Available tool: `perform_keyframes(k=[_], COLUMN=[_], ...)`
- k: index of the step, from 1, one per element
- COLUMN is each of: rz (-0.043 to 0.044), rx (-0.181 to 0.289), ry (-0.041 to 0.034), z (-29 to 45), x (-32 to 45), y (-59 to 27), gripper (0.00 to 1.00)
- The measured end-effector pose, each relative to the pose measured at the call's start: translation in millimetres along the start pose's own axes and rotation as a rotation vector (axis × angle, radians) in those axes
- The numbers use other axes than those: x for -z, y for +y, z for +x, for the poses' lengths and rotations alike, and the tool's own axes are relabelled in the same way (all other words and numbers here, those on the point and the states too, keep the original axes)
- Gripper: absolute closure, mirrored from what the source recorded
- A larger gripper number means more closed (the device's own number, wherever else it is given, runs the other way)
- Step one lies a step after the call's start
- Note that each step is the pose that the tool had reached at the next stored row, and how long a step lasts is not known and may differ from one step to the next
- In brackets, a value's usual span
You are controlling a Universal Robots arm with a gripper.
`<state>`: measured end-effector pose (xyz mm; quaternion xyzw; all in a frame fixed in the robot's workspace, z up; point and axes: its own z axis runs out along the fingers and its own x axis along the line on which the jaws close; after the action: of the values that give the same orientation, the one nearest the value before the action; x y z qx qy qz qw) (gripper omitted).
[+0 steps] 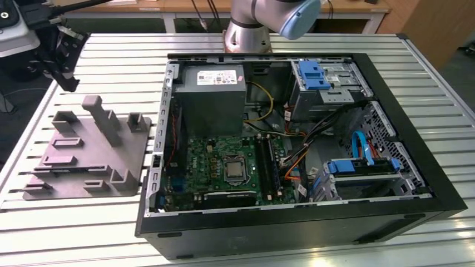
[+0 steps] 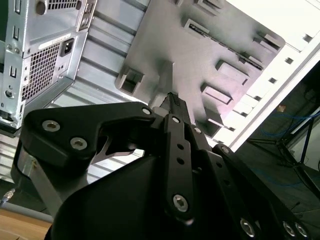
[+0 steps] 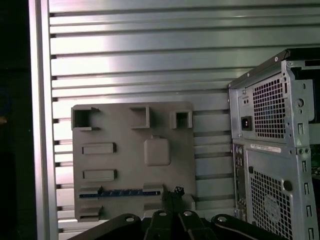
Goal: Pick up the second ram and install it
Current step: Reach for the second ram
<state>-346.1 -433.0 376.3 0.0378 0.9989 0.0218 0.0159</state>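
While the gripper (image 3: 173, 195) hangs over the holder tray (image 3: 120, 160) with its fingers drawn together on nothing, the second ram (image 3: 127, 192) stands on its long edge in 1 tray slot, at the exterior view's left of the computer case (image 1: 297, 228). Its long axis runs across the tray, with the fingertips well above it.

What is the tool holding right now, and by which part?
Nothing that I can see. The tool is shut with nothing between its tips, above the grey holder tray, where the second ram stands.
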Motion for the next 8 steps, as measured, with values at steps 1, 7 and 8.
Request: perform_keyframes(k=[1,7,8], rz=[-0.0001,0.0000,0.0000], rx=[0.000,0.000,0.000], ry=[0.0000,0.0001,0.0001], z=[1.0,6.9,8.0], x=[-0.3,-1.8,-2.1], y=[-1.1,-7.6,-8.8], gripper=[0.89,0.89,0.89])
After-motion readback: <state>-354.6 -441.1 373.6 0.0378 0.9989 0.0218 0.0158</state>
